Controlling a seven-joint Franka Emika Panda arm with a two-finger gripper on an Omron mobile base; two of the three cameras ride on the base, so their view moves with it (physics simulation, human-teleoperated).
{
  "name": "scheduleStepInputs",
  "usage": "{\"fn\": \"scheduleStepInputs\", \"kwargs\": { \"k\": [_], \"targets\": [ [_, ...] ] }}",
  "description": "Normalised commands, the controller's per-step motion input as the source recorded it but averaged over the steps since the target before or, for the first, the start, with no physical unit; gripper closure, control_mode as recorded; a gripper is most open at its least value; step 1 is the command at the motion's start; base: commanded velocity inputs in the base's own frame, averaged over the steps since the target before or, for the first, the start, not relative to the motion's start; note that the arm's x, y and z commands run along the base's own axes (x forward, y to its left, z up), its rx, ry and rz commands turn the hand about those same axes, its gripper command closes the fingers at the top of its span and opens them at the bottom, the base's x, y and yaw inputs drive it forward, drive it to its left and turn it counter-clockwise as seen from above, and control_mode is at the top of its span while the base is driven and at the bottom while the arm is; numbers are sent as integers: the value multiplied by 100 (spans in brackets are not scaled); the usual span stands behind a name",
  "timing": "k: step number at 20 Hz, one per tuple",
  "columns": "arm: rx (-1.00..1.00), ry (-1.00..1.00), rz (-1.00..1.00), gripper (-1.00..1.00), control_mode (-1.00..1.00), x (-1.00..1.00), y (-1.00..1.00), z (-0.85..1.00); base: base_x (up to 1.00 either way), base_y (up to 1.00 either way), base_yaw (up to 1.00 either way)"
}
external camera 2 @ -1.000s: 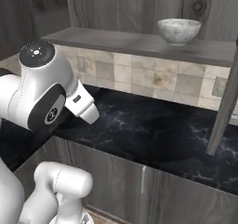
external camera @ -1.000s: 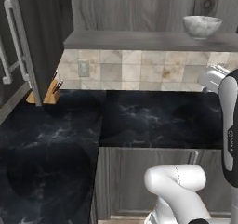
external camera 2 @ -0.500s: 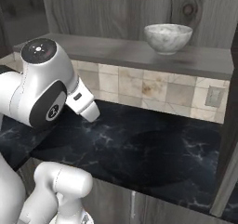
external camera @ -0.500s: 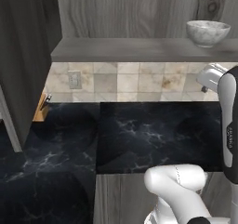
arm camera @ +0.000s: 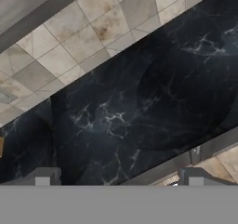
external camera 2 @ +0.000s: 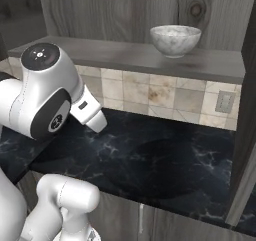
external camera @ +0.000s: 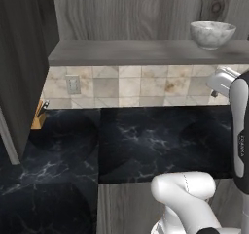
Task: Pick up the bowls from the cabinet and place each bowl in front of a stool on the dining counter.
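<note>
The marble bowl (external camera: 212, 34) is seen resting on the cabinet shelf (external camera 2: 125, 57), well above the black desk (arm camera: 139, 107) faced by the fingers (arm camera: 118, 179), which are spread wide and empty. An upward reach is judged necessary.

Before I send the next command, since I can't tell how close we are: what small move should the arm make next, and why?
Probably raise the hand toward the marble bowl on the cabinet shelf. The bowl sits upright and untouched up there, while the gripper, jaws wide open and empty, points down at the black countertop, well below the shelf.
</note>
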Motion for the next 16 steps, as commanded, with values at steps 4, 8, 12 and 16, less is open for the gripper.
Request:
{"fn": "scheduleStepInputs", "kwargs": {
  "k": [4,8,12,16],
  "targets": [
    [0,-2,0,-100,-100,-1,-6,0,0,0,0],
    [3,-2,-7,-100,-100,-12,-23,21,0,0,0],
    [0,-6,-8,-100,-100,-5,-15,69,0,0,0],
    [-6,-11,-11,-100,-100,-3,-2,87,0,0,0]
  ]
}}
